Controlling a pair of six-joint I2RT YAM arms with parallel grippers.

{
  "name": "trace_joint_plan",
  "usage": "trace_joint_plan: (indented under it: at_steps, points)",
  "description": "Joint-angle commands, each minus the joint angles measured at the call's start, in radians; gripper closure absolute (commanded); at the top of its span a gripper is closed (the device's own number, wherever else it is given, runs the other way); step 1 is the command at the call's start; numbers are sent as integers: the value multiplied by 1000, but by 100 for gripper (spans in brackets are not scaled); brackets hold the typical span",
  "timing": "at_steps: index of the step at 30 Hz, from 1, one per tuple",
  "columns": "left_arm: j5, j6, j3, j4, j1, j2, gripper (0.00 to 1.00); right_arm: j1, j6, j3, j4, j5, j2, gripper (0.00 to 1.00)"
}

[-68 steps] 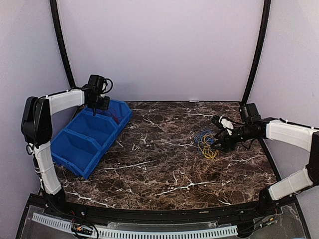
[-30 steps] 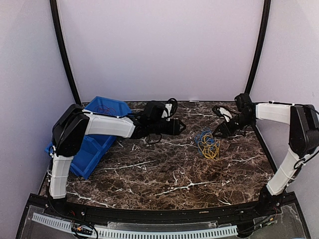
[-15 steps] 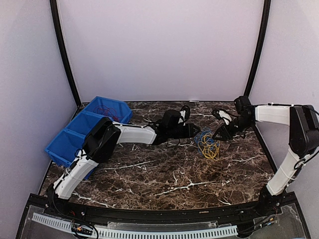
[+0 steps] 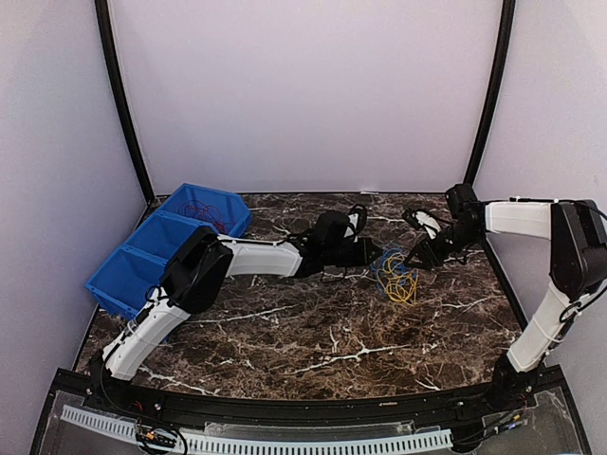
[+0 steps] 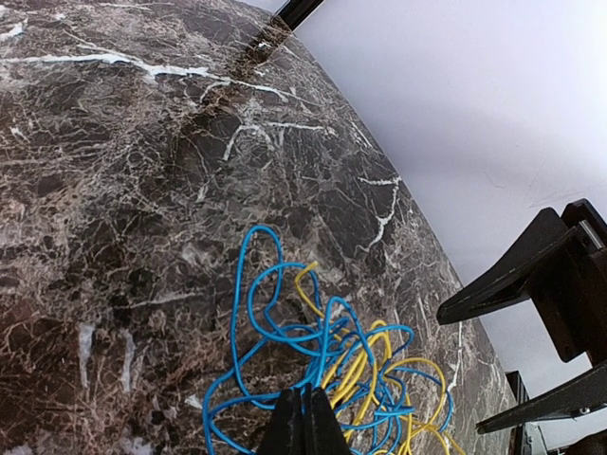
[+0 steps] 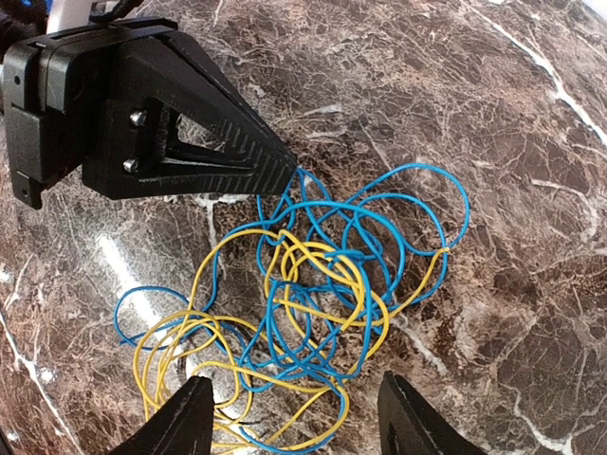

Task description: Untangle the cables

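A loose tangle of thin blue and yellow cables [image 4: 395, 275] lay on the dark brown marble-patterned tabletop [image 4: 303, 332], right of the centre of the top view. The left arm stretched low across the table from the lower left of that view. Its black left gripper [image 4: 368, 254] lay at the left edge of the tangle.

In the left wrist view, the two fingers [image 5: 305, 422] were pressed together into a single point at the bottom centre of the frame, right where blue strands [image 5: 322, 343] crossed. Whether a strand was actually pinched between them could not be told. The right wrist view showed the same closed tip touching the upper left edge of the tangle.

The black right gripper [image 6: 296, 422] came at the tangle from the right side of the top view. Its fingers stood well apart at the bottom of its own wrist view, over the near edge of the yellow loops [image 6: 237, 379], gripping nothing.

At the upper left of the top view sat a blue plastic bin with several compartments [image 4: 119, 280]. A thin red cable [image 4: 199, 209] lay coiled in its far compartment, well apart from the other cables.
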State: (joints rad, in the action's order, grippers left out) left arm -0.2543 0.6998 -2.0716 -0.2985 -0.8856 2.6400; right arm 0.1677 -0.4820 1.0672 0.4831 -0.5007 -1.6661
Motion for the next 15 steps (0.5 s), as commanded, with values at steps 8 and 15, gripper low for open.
trace_joint_plan:
  at_steps: [8, 15]
  points:
    - [-17, -97, 224, -27, -2, -324, 100, 93, -112, -46, -176, -98, 192, 18]
    - [8, -51, 431, -68, -3, -500, 100, 197, -180, 39, -248, -72, -26, 19]
